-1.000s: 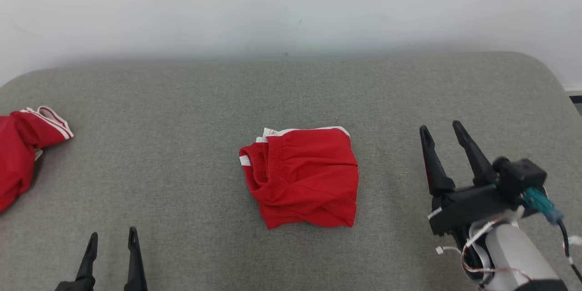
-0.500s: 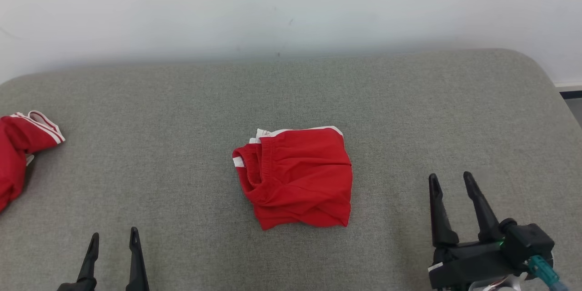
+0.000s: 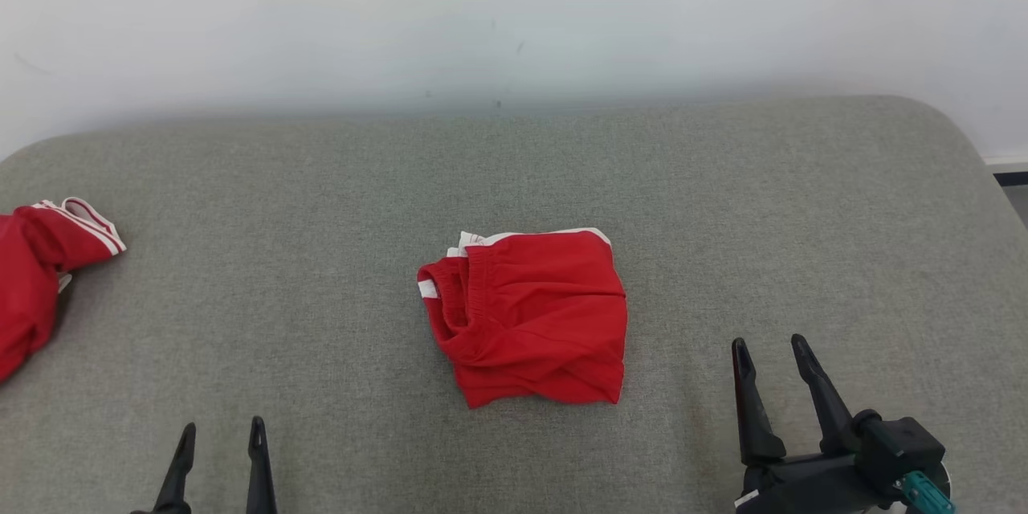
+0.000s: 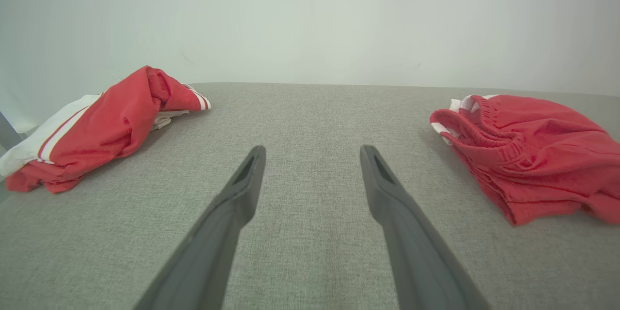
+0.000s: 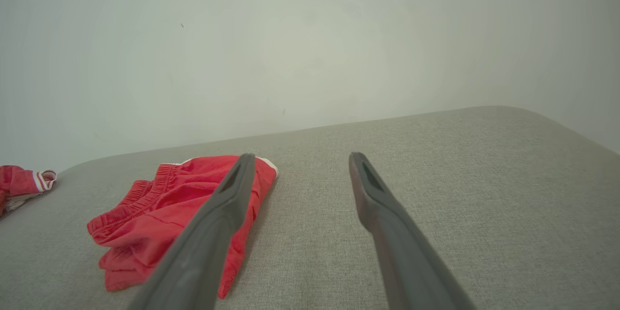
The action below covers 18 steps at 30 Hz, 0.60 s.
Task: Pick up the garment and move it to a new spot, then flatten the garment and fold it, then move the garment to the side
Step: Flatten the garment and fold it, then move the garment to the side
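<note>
The garment (image 3: 530, 317), red shorts with white trim, lies folded into a compact square in the middle of the grey padded table (image 3: 723, 201). It also appears at the right of the left wrist view (image 4: 528, 155) and at the lower left of the right wrist view (image 5: 164, 218). My left gripper (image 3: 222, 438) stands open at the bottom left, well short of the garment, with nothing between its fingers (image 4: 242, 189). My right gripper (image 3: 768, 352) is open and empty at the lower right, to the right of the garment and apart from it.
A second red garment with white stripes (image 3: 40, 273) lies bunched at the table's left edge, also in the left wrist view (image 4: 97, 128). A pale wall (image 3: 514, 16) rises behind the table. The table's right corner is rounded (image 3: 948, 128).
My right gripper has drawn back toward the table's near edge, from beside the garment to the lower right, still open. The garment has not moved; the camera shifted slightly.
</note>
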Tool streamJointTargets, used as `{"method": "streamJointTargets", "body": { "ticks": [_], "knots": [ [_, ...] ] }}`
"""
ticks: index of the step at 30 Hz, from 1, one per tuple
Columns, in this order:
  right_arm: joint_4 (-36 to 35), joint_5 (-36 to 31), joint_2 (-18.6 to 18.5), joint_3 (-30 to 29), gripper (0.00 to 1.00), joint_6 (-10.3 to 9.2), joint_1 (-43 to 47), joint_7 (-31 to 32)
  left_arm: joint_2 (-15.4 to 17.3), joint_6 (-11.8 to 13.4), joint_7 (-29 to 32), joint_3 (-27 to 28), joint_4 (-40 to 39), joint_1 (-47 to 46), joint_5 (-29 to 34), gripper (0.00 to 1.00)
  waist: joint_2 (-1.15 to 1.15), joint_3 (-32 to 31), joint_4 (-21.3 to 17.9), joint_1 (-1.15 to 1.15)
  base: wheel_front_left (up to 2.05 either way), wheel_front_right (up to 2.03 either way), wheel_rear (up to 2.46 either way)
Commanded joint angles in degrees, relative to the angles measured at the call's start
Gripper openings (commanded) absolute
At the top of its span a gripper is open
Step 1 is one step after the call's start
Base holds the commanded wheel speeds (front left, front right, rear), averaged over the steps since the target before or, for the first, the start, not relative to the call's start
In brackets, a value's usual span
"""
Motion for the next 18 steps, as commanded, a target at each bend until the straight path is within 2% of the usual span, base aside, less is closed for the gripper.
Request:
{"method": "streamJointTargets", "body": {
  "ticks": [1,18],
  "knots": [
    [0.4,0.1,0.3,0.2,1.0,-0.14,0.7,0.0,0.0,0.0,-0.2,-0.1,0.1,0.8,0.2,1.0,0.0,-0.1,0.1,0.0,0.0,0.0,0.0],
    [1.3,0.1,0.5,1.7,1.0,-0.14,0.6,0.0,0.0,-0.5,-0.2,-0.2,0.7,0.7,-0.1,1.0,0.0,0.1,0.2,0.0,0.0,0.0,0.0]
  ]
}}
